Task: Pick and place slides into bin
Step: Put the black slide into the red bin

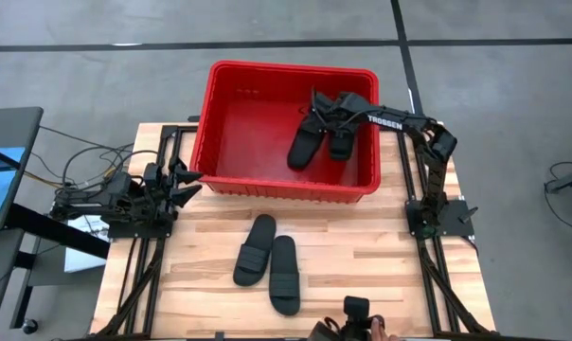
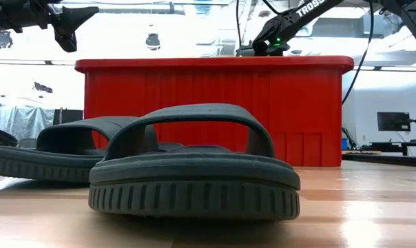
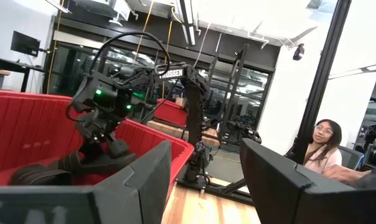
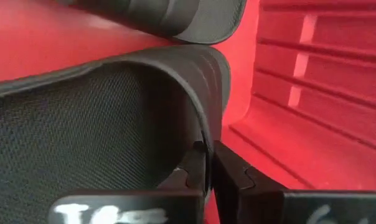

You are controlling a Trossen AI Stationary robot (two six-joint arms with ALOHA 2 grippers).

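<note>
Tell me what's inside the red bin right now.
The bin holds two black slides, side by side near its right wall. The right end effector is shut on one slide's strap. Its arm hides their far ends.

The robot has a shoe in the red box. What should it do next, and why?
Probably open the right gripper and let go: it is shut on a slide's strap inside the bin, beside another slide. Two slides still wait on the table.
</note>
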